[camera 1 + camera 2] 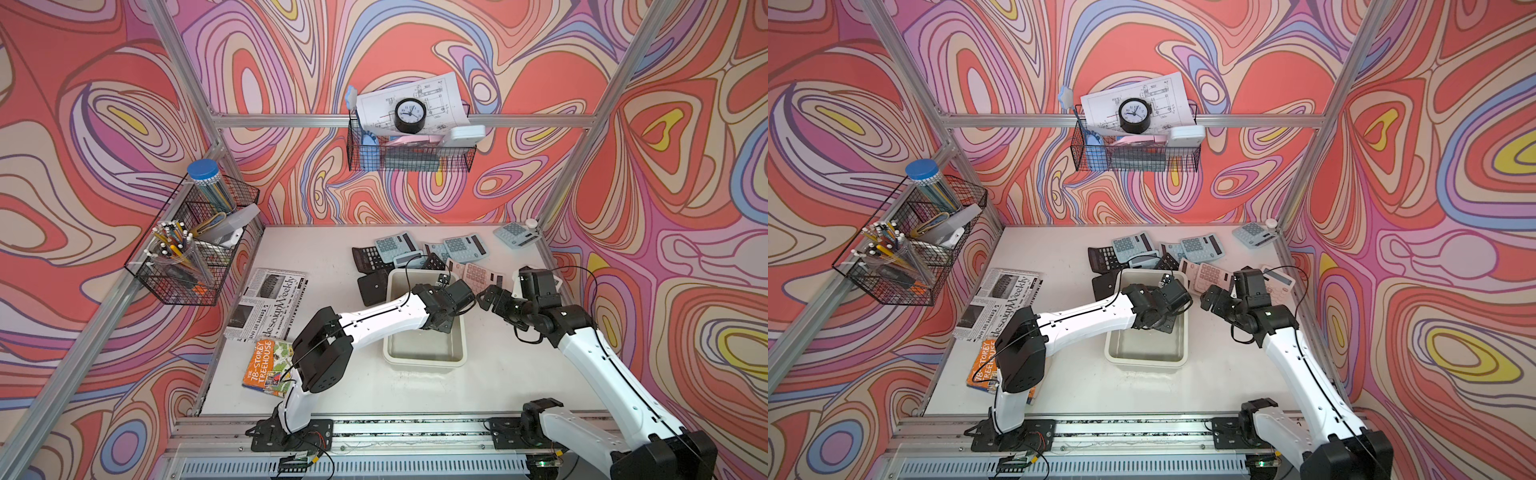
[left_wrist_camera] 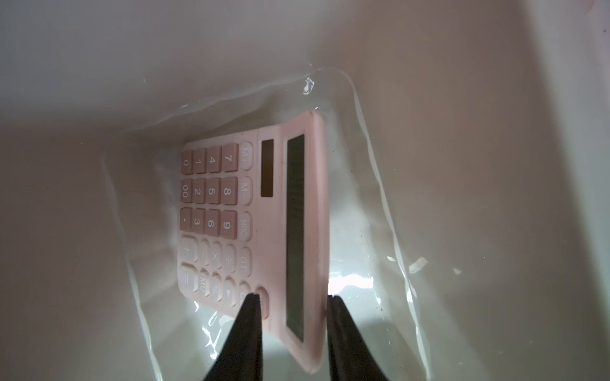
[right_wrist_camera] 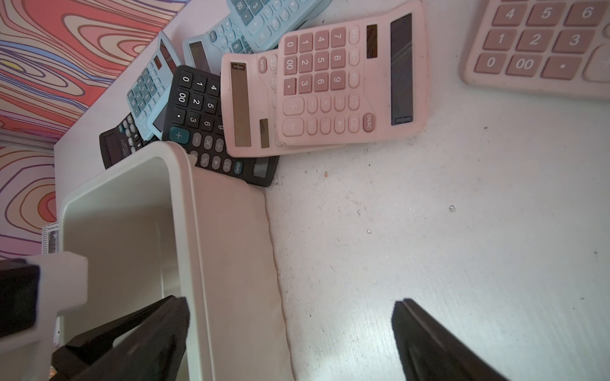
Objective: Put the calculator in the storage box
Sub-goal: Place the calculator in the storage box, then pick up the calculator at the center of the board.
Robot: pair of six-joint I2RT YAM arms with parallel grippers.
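Note:
A pink calculator lies face up on the floor of the cream storage box. My left gripper reaches down into the box, jaws apart over the calculator's display end. One fingertip is above the keys, the other at the outer edge. In both top views the left wrist hides this calculator inside the storage box. My right gripper is wide open and holds nothing. It hovers beside the box's right wall, one finger over the rim and one over the table.
Several blue, black and pink calculators are heaped behind the box, with pink ones closest to my right gripper. A newspaper and an orange book lie at the left. Black wire baskets hang on the walls.

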